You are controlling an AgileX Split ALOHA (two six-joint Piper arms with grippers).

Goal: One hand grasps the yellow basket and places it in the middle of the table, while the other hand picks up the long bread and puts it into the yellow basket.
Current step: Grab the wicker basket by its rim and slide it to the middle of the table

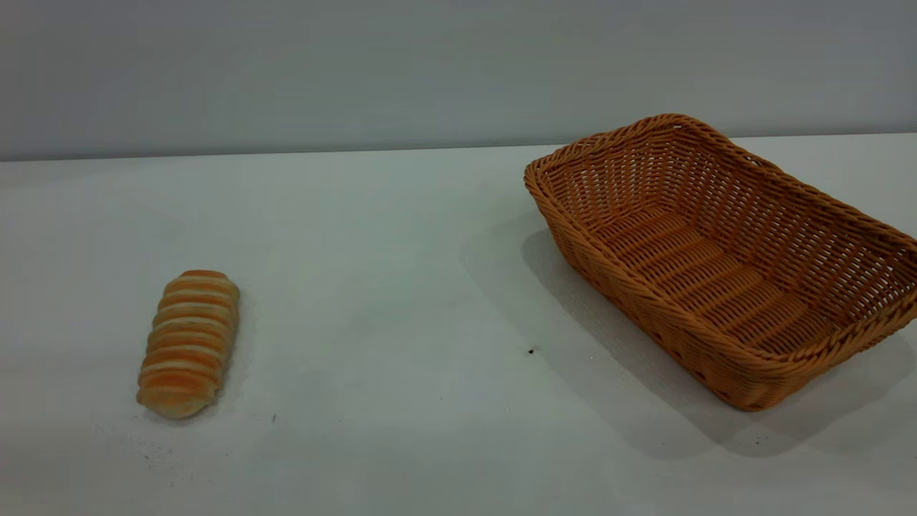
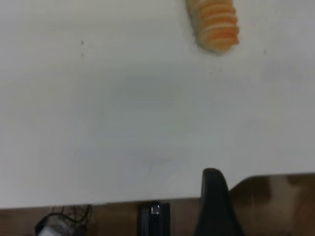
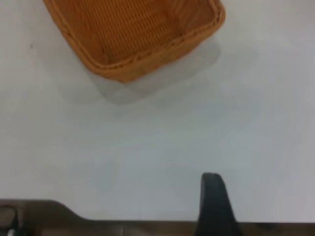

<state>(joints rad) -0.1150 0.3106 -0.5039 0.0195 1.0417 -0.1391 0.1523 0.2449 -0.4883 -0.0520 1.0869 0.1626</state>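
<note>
The long bread (image 1: 189,342), striped orange-brown and cream, lies on the white table (image 1: 401,301) at the front left. It also shows in the left wrist view (image 2: 215,23), far from my left gripper (image 2: 214,206), which sits back at the table's edge. The yellow basket (image 1: 723,258), woven and empty, stands at the right of the table, turned at an angle. In the right wrist view the basket (image 3: 133,34) is well ahead of my right gripper (image 3: 212,204), which is also back at the table's edge. Neither gripper shows in the exterior view.
A grey wall (image 1: 358,72) runs behind the table. A few dark specks (image 1: 531,351) mark the tabletop. Brown floor and a cable (image 2: 59,221) show below the table's edge in the left wrist view.
</note>
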